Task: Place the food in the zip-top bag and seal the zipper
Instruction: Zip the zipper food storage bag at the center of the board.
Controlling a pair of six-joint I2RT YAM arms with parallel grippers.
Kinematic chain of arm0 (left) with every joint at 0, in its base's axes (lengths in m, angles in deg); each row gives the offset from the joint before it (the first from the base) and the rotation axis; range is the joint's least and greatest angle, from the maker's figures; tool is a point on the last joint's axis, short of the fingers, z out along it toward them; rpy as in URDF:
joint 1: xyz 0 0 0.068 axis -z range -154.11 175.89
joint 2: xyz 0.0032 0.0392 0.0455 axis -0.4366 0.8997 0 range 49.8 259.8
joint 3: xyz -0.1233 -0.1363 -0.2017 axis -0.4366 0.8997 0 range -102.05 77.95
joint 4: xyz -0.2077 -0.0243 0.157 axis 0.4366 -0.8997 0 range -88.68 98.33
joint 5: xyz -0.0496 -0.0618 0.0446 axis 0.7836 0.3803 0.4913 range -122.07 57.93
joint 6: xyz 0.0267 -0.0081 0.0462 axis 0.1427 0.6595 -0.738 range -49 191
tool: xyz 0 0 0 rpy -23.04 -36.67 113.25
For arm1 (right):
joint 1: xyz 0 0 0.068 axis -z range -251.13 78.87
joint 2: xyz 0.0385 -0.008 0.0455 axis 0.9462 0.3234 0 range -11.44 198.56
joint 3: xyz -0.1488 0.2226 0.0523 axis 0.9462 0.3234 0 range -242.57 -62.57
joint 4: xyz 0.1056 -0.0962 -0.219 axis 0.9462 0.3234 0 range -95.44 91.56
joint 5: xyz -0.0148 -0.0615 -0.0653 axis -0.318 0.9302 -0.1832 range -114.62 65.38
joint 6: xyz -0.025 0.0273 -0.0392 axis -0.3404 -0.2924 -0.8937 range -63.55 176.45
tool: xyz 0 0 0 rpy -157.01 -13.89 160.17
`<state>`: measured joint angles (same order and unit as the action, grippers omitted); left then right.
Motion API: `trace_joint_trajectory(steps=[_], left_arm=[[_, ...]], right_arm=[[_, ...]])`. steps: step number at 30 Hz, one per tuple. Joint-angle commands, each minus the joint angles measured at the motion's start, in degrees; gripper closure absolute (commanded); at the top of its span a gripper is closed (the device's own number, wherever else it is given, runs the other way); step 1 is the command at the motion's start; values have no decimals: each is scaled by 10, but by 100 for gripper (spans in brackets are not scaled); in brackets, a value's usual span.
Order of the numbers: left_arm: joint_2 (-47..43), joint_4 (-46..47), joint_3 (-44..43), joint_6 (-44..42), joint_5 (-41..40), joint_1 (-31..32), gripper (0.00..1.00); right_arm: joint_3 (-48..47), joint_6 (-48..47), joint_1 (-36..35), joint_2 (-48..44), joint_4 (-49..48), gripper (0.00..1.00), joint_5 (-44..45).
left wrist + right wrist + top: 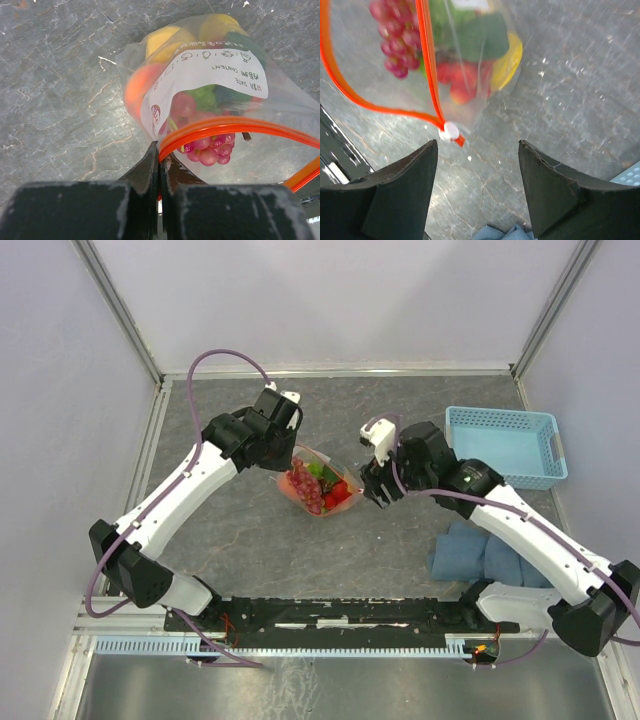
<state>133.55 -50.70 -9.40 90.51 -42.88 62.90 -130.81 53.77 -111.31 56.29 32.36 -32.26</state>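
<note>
The zip-top bag (322, 485) lies in the middle of the table (230, 530), and the food is already inside it: grapes (207, 150) near the mouth, strawberries (462, 80) beside them. The left gripper (159, 165), at about 10 o'clock from the bag, is closed on one end of the orange zipper (225, 125). I think it acts as an anchor, so that the bag does not slide when the other end is pulled. The two tracks stand apart in a loop (so the mouth is not sealed). The right gripper (477, 145), at 3 o'clock from the bag, has its jaws wide apart and holds nothing. It hovers just before the white slider (451, 131), probably to take it and draw it along. The mesh basket (500, 445) sits at 2 o'clock.
</note>
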Motion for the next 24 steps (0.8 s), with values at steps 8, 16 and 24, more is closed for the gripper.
trace_joint_trajectory(steps=[8, 16, 24], left_arm=[[-9, -6, -40, -12, -23, -4, 97], [-13, -14, -42, -12, -29, -4, 97], [-21, -30, -50, -11, -48, -4, 97]], right_arm=[[184, -109, 1, -21, -221, 27, -65], [256, -132, 4, 23, -407, 32, -116], [270, -138, 18, -13, -421, 78, -158]])
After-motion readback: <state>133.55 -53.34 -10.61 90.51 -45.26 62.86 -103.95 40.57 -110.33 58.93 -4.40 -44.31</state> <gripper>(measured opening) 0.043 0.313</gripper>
